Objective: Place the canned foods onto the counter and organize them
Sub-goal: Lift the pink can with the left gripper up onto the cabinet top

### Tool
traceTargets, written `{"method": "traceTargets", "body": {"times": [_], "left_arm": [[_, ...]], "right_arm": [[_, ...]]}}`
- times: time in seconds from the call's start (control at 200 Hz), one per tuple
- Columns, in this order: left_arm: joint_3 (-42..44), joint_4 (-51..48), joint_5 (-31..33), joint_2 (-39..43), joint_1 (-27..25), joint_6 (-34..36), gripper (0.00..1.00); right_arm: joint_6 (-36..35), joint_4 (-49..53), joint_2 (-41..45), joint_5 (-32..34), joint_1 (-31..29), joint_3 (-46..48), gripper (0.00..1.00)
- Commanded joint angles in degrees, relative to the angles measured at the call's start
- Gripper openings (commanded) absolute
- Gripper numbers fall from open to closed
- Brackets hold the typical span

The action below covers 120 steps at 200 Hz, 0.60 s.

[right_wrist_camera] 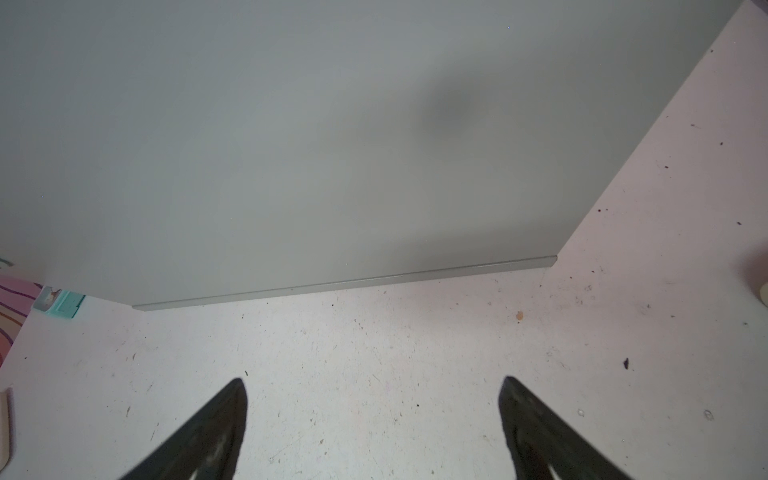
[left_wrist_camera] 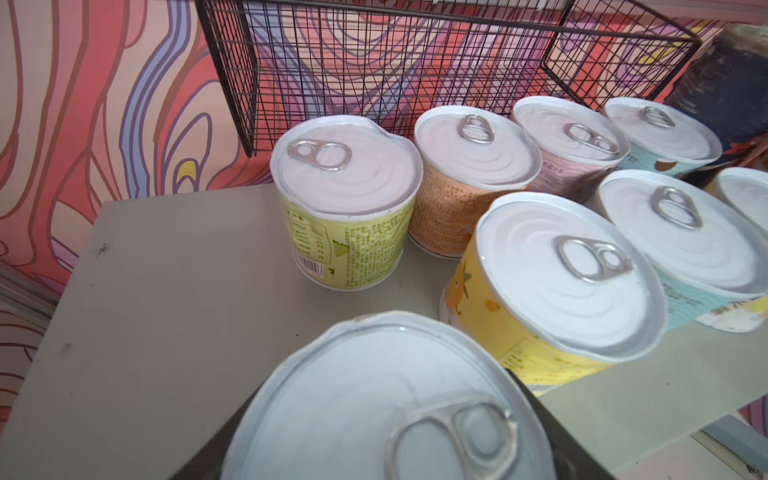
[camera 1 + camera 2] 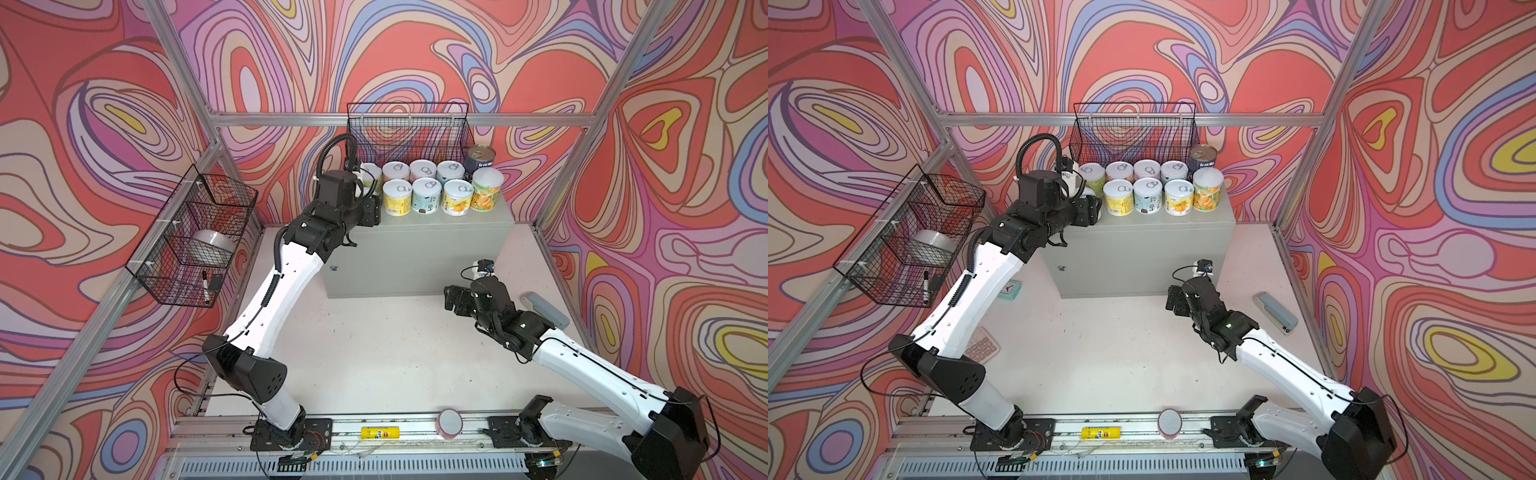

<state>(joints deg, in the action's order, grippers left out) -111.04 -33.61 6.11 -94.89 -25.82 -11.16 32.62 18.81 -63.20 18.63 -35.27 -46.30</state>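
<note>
Top views both show nine cans (image 3: 426,195) standing in two rows on the grey surface (image 3: 440,221), with the left claw (image 3: 371,211) at its left end. Left wrist view shows that claw gripping the tenth can (image 2: 386,399) just beside the yellow can (image 2: 552,291); released off-line, it could nudge that neighbour or crowd the front edge. Right wrist view shows the right claw (image 1: 374,379) wide and empty.

Looks like a robotics lab test cell. Fenced by aluminium frame (image 3: 291,118) and swirl-printed backdrop panels (image 3: 83,124). Fitted with a slotted rail (image 3: 407,419) carrying both arm bases (image 3: 291,434) at the front of a scuffed white tabletop (image 3: 395,345). Hung with wire baskets (image 3: 415,133) zip-tied to the frame bars.
</note>
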Motion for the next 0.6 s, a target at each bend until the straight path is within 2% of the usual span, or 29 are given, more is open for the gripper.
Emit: {"method": "traceTargets", "body": {"times": [0.0, 0.366, 0.526, 0.596], "left_arm": [[-3.7, 2.6, 0.6, -0.6, 0.2, -0.3, 0.0], [-6.6, 0.6, 3.2, -3.7, 0.2, 0.2, 0.0], [-6.8, 1.1, 3.9, -3.8, 0.2, 0.5, 0.33], [-7.0, 1.3, 4.3, -3.8, 0.2, 1.0, 0.42]], "right_arm": [[-0.4, 0.6, 0.8, 1.1, 0.3, -1.4, 0.97], [-0.4, 0.9, 0.9, 1.7, 0.3, -1.6, 0.97], [-0.5, 0.8, 0.8, 1.6, 0.2, -1.7, 0.97], [-0.5, 0.9, 0.6, 1.6, 0.3, -1.9, 0.98]]}}
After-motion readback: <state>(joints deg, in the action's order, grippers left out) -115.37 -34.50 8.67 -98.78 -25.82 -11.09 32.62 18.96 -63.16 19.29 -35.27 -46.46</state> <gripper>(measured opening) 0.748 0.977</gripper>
